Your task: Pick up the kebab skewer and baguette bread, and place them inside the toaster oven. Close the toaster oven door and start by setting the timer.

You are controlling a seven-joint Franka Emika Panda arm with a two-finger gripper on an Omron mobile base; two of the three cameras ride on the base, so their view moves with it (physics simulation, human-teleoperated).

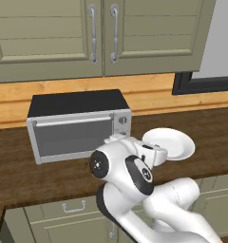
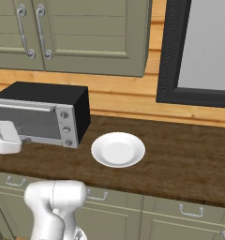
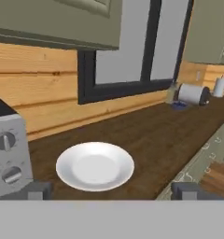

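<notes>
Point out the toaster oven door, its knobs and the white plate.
toaster oven door (image 1: pixel 73 137): left base view, glass middle.
knobs (image 2: pixel 64 122): right base view, middle knob.
white plate (image 3: pixel 72 179): hand view, near rim.

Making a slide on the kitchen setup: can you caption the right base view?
Closed toaster oven beside a bare white plate on the dark wooden counter, below olive cabinets.

No readable text anywhere in the kitchen scene.

The toaster oven (image 1: pixel 79 126) has plain round knobs (image 2: pixel 64 122) — no numbers or markings can be made out on them — and the white plate (image 3: pixel 95 166) bears no print or brand.
</notes>
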